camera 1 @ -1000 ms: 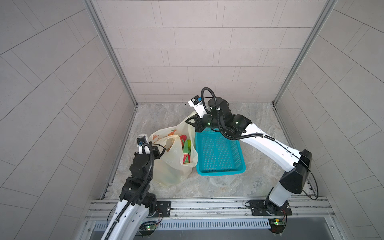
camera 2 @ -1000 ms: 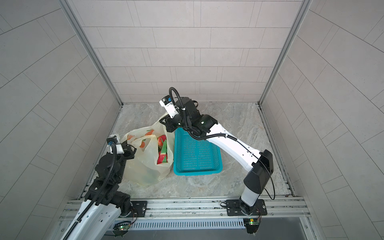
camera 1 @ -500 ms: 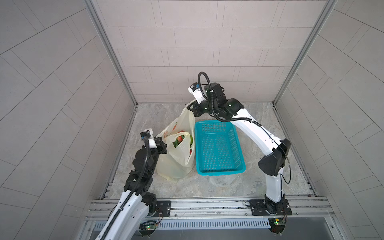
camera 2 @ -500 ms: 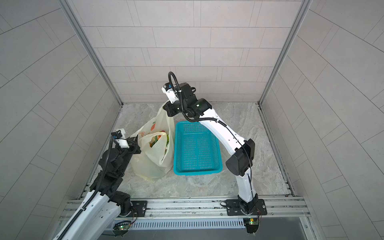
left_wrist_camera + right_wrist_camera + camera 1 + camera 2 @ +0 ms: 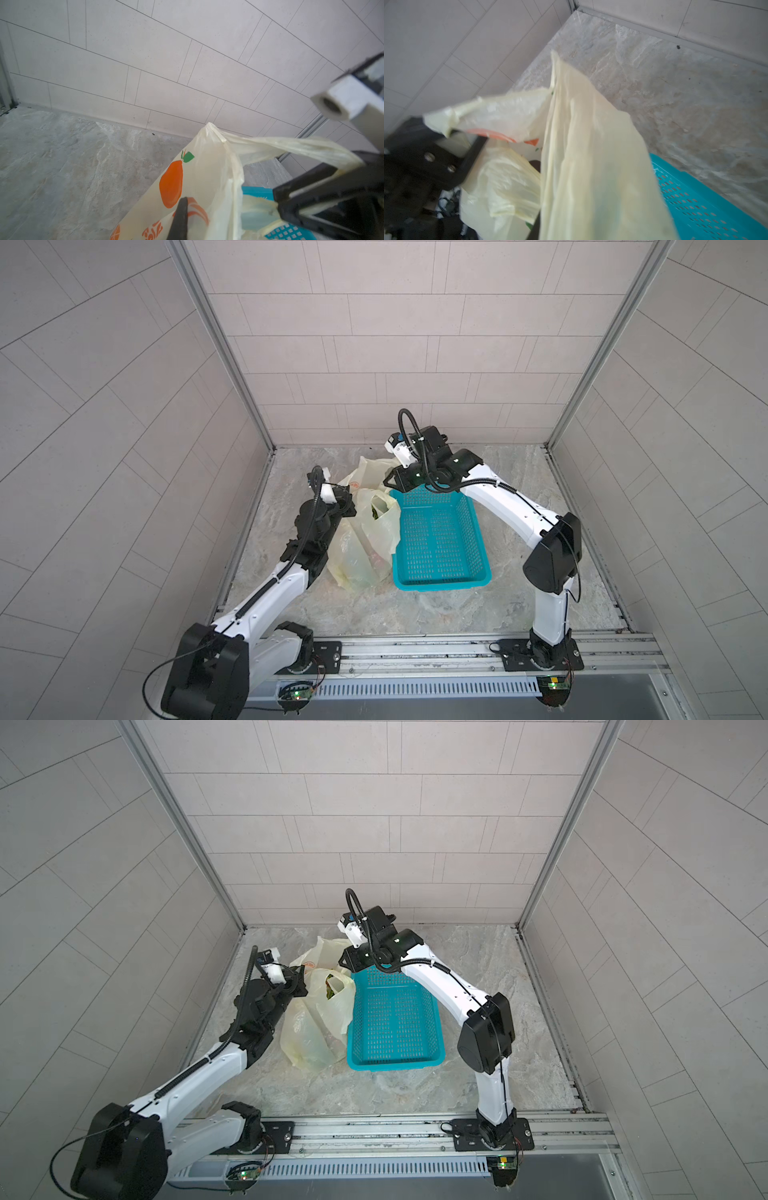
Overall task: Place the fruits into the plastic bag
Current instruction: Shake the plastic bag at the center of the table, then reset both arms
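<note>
While fruits show green in its mouth, the plastic bag sags below and between left end effector and right end effector | a loop handle at each, clamped or loose cannot be told | likely limp, slippery, bottom-heavy: take it by the handles.

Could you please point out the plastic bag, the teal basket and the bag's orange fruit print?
plastic bag (image 5: 357,560): in a top view, on its lower body.
teal basket (image 5: 440,539): in a top view, on its bare floor.
orange fruit print (image 5: 171,184): left wrist view, on its middle.
</note>
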### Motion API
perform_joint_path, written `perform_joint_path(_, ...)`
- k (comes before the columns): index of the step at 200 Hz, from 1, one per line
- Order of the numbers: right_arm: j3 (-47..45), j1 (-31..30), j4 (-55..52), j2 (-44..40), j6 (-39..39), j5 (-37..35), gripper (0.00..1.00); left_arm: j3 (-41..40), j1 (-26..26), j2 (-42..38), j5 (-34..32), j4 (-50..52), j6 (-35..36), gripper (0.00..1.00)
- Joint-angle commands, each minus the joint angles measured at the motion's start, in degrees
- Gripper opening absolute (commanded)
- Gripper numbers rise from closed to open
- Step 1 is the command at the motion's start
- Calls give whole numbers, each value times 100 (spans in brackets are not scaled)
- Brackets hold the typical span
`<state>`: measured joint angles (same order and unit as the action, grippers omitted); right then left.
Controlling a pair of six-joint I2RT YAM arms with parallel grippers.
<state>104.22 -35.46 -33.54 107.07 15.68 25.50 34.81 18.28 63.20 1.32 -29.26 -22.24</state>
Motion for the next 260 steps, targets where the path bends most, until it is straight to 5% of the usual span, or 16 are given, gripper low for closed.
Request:
perform_joint_path(1, -877, 135, 1016, -1063, 349, -48, 65, 612, 62, -60, 266, 395, 69, 44)
perform_joint_path(15, -1502, 293, 1381, -1569, 513, -80, 77, 701, 74, -178, 285, 786, 200, 96)
perform_joint_path(19, -1683, 345, 1471, -1723, 550, -82, 80, 704, 71, -212, 266, 890, 216, 100)
perform_joint_path(80, -3844, 1558, 2198, -3711, 1004, -641, 87, 1028, 74, -1074, -229, 2498, 355, 100)
perform_joint_path(116, -4804, 2284, 2185, -4534, 858, -1923, 94, 1092, -11, -2075, -1956, 3095, 993, 100)
perform_joint_path(146, -5107, 2598, 2139, -4776, 579, -2297, 95, 1312, -351, -2193, -3024, 3231, 1499, 100)
perform_joint_path(182, -5421, 2620, 2135, -4774, 403, -3434, 96, 1459, -870, -1379, -4134, 3176, 1818, 100)
perform_joint_path(226, -6285, 2622, 2842, -4717, 139, -4453, 99, 1497, -1627, 234, -4117, 2740, 1633, 100)
perform_joint_path(260, -7339, 2620, 3552, -4861, 15, -5028, 99, 2153, -2684, 1556, -4190, 4179, 324, 100)
